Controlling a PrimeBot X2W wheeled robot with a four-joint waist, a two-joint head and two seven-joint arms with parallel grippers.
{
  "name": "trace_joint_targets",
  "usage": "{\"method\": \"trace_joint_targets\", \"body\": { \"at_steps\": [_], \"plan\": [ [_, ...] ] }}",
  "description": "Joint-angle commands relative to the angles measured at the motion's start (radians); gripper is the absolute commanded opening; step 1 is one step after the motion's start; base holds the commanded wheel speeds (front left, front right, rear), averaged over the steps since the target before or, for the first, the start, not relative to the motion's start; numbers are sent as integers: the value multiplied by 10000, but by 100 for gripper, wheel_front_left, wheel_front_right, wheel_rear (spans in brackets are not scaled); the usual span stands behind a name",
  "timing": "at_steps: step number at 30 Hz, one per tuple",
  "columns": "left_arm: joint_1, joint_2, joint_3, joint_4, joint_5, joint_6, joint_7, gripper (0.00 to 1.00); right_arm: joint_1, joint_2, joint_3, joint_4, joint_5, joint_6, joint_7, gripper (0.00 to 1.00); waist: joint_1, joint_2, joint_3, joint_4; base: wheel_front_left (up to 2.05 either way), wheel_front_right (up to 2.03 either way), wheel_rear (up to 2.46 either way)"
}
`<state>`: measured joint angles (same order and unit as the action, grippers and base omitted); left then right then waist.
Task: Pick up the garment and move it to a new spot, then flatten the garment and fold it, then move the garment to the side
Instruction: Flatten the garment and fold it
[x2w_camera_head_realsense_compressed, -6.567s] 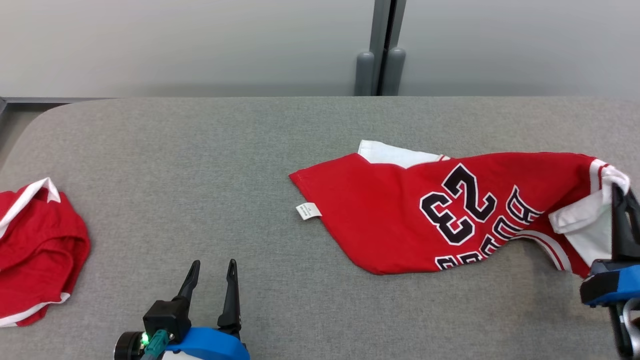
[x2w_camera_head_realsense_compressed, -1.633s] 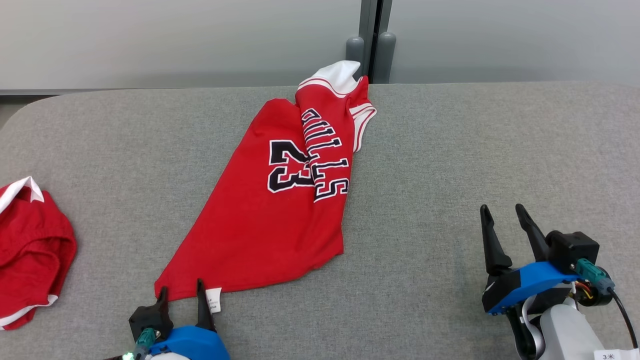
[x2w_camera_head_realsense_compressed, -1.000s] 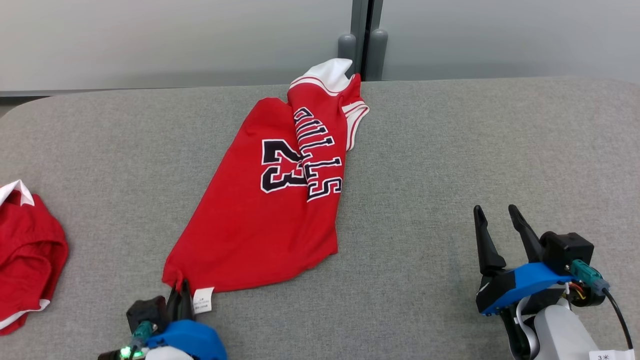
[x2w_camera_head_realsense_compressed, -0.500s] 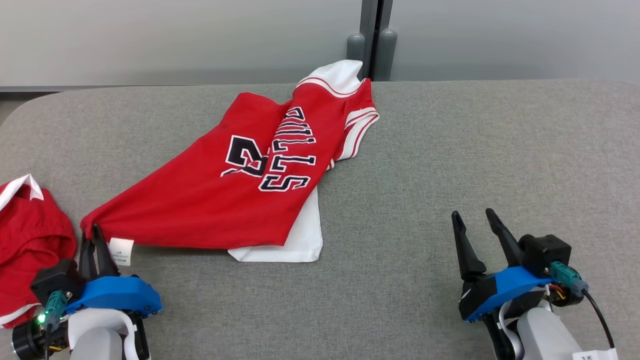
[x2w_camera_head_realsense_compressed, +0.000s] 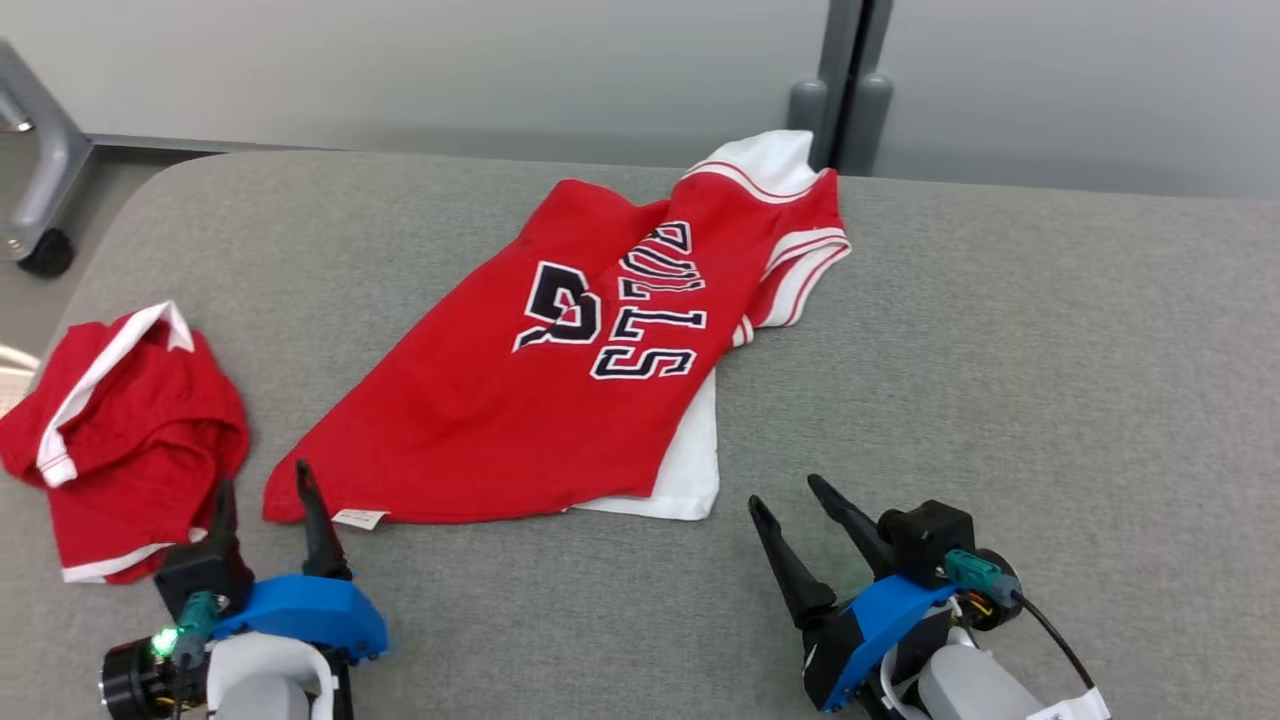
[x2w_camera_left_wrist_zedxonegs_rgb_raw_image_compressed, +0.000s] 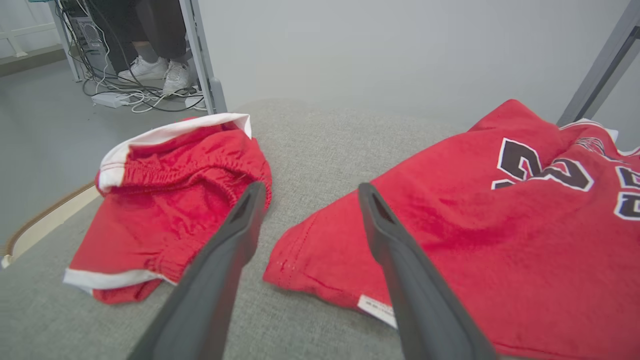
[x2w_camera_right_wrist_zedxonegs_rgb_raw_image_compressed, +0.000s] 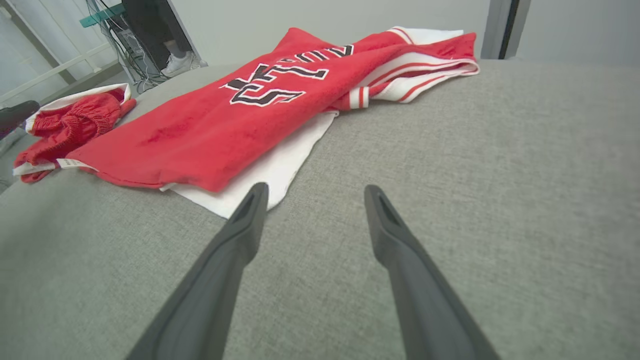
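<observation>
Near jersey (x2w_camera_head_realsense_compressed: 520, 400) corner, left hand (x2w_camera_head_realsense_compressed: 262, 476) low, splayed, empty.

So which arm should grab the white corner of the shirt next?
Probably right: the right tool is open beside the white corner; the left tool is by the red corner.

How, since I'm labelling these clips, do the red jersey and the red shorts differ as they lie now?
The jersey lies spread out, mostly flat; the shorts sit bunched in a heap. The jersey carries black lettering and a number; the shorts look plain. The jersey covers far more of the table than the shorts. Both are red with white trim, resting on the grey table.
</observation>
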<state>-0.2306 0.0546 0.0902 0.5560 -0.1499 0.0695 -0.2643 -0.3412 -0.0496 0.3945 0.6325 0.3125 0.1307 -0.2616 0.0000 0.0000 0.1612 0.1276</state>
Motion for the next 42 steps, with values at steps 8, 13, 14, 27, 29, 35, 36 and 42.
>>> {"method": "trace_joint_targets", "body": {
  "at_steps": [8,13,14,27,29,35,36,42],
  "plan": [
    [443,-41,-1819,-44,-752,0,-2,100,-917,-36,565,1746,489,1,-51,100,0,0,91,1316,0,0,0],
    [567,-42,-2361,-157,-1049,186,-2,100,-1277,-38,497,2911,348,1,-36,60,0,0,113,1728,0,0,0],
    [570,-39,-2416,-163,-1061,205,-2,100,-1343,-36,528,3121,350,1,-18,35,0,0,120,1761,0,0,0],
    [513,-47,-2489,-438,-1005,232,-2,100,-1475,-355,-1967,2979,-523,-7,-33,0,0,0,118,1052,0,0,0],
    [520,-42,-2492,-418,-1029,231,-2,100,-1267,-506,-2788,2670,-878,-1,-31,0,0,0,71,782,0,0,0],
    [467,-41,-2590,-270,-992,165,-3,100,-701,-843,-5152,2008,-1745,-1,-45,0,0,0,-63,-21,0,0,0],
    [471,-45,-2576,-256,-984,166,-2,100,-600,-837,-5455,1933,-1863,-1,-45,0,0,0,-92,-148,0,0,0],
    [586,-43,-2489,-172,-903,126,-2,100,-237,-882,-6784,1621,-2522,-1,-48,0,0,0,-206,-746,0,0,0]
  ]
}}
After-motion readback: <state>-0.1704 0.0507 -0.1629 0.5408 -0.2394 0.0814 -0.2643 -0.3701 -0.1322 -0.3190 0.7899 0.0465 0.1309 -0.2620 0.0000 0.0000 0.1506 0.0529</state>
